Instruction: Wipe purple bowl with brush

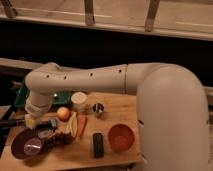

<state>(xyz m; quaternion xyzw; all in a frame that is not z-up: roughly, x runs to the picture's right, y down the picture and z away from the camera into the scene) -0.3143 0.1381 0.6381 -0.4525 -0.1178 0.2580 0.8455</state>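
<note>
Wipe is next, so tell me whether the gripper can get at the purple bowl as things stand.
Probably yes. The gripper, shut, hangs just past the far rim of the purple bowl, and nothing seems to lie between them.
</note>
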